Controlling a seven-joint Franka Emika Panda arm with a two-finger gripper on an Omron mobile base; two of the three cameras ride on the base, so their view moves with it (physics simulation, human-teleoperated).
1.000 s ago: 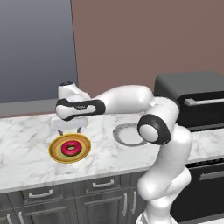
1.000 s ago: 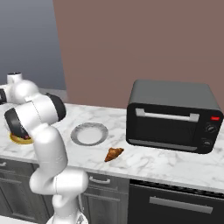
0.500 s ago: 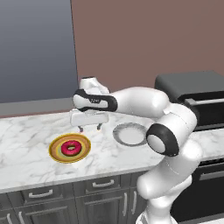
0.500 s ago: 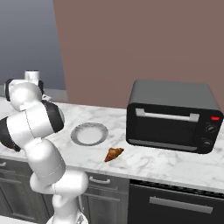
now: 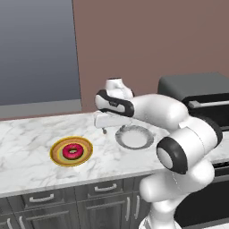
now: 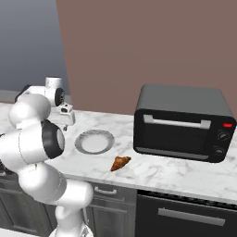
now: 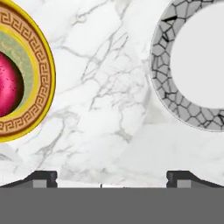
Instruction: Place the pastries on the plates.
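While the pink-frosted donut (image 5: 71,152) is sitting in the greenish centre of the yellow-rimmed plate (image 5: 57,147), the croissant (image 6: 120,162) is lying bare on the marble counter (image 6: 176,172), in front of the grey-white plate (image 6: 94,141) and a little to its right in the right base view, not touching it. That grey-white plate is standing with nothing on it; its rim is showing a dark crackle pattern in the hand view. The two plates are resting well apart on the counter, with veined marble between them.

The tool (image 5: 107,121) is hanging over that strip of marble, nearer the grey-white plate, its jaws spread wide and holding nothing. In the hand view both dark fingertips (image 7: 43,178) are standing far apart at the bottom, with the yellow-rimmed plate to one side and the grey-white plate to the other.

A black toaster oven (image 6: 183,122) is standing on the counter beyond the croissant, its door closed. Dark drawer fronts (image 5: 71,197) are running under the counter edge.
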